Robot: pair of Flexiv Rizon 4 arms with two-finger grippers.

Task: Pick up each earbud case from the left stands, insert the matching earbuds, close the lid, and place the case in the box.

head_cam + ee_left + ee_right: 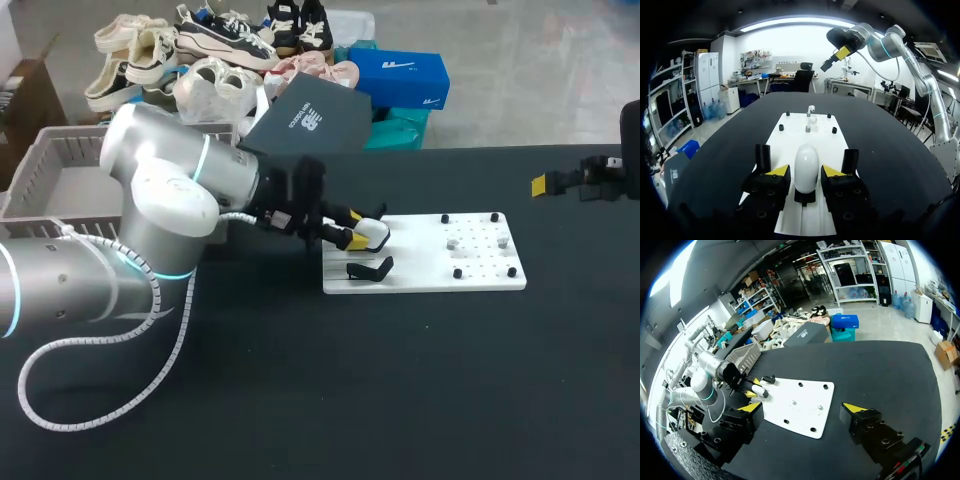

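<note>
A white earbud case sits on a black stand at the left end of the white board. My left gripper straddles it, and in the left wrist view the case stands between the yellow fingertips with thin gaps on both sides. A second black stand beside it is bare. Small grey earbuds rest on the board's right half among black pegs. My right gripper hangs open, high over the table's far right, well away from the board.
A grey slatted box stands at the table's left behind my left arm; it also shows in the right wrist view. Black table surface spreads in front of and right of the board.
</note>
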